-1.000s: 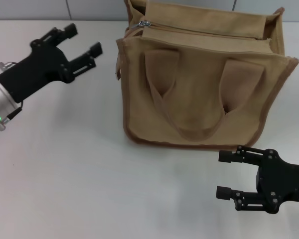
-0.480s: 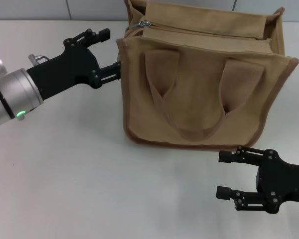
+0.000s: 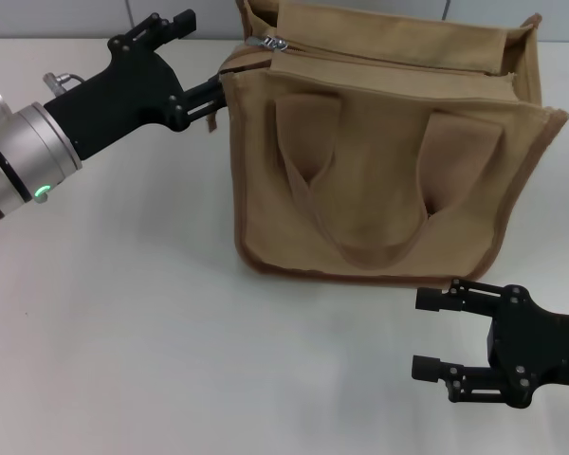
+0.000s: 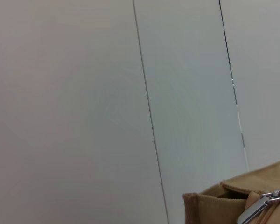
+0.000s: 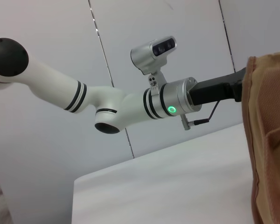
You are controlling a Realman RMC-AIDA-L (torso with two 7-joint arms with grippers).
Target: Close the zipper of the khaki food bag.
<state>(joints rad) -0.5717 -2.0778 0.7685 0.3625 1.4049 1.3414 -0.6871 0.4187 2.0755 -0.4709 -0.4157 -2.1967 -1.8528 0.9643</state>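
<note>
Broadly, the white table (image 3: 123, 332) fills the head view, a smooth matte surface with the khaki food bag (image 3: 379, 152) standing upright at its far middle. It is a boxy tote of coarse tan canvas, wider than it is deep, its long axis running across the view from left to right. Darker brown trim edges its corners and base. One looped fabric handle hangs flat down the front panel, over a front pocket. Along the top panel, the zipper (image 3: 389, 59) follows the same left-to-right line as a khaki-taped seam. Its small silver metal pull tab (image 3: 270, 43) sits at the bag's left end; the left wrist view shows that tab (image 4: 262, 206) glinting at the bag's corner.

Reaching in from the left, the left gripper (image 3: 201, 59) is black with a silver wrist cuff bearing a green light. Its fingers are spread apart, one raised near the bag's top left corner, the other at the bag's left side edge, gripping nothing. Near the table's front right, close to the bag, the right gripper (image 3: 431, 332) hangs parked, black fingers parted and empty, pointing left.
</note>
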